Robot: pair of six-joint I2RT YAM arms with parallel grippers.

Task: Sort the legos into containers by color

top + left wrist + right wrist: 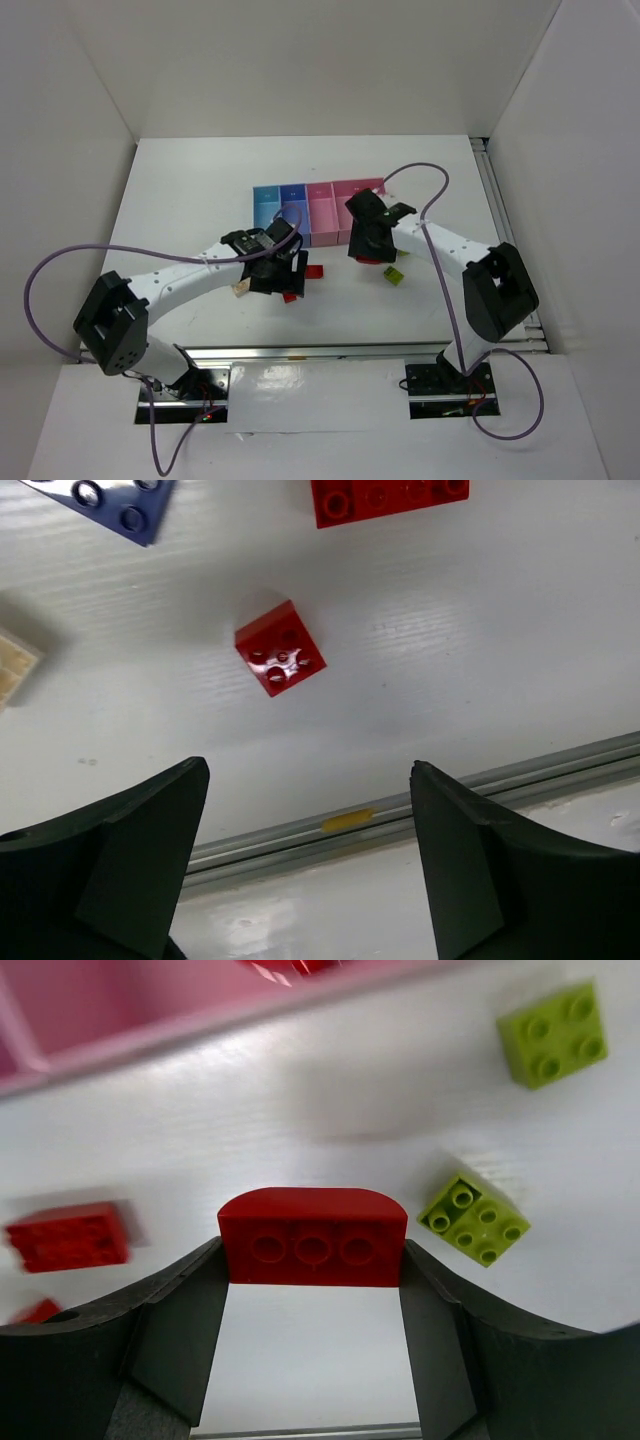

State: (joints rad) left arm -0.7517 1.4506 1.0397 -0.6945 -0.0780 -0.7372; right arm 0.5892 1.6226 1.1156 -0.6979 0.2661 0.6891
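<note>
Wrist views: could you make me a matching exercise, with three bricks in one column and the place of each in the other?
1. rounded red brick
2. small red brick
3. blue brick

A. cut off at the top left edge of the left wrist view
B. held in the right gripper
C. free on the table, ahead of the open left gripper

Pairs: 1-B, 2-C, 3-A

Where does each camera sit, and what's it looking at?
Top: above and behind, looking down on table, bins, both arms.
Left wrist: mounted there, looking down past the open left gripper at a small red brick.
Right wrist: mounted there, looking down past the right gripper holding a rounded red brick.
Shared: top and right wrist both show the pink bins.
</note>
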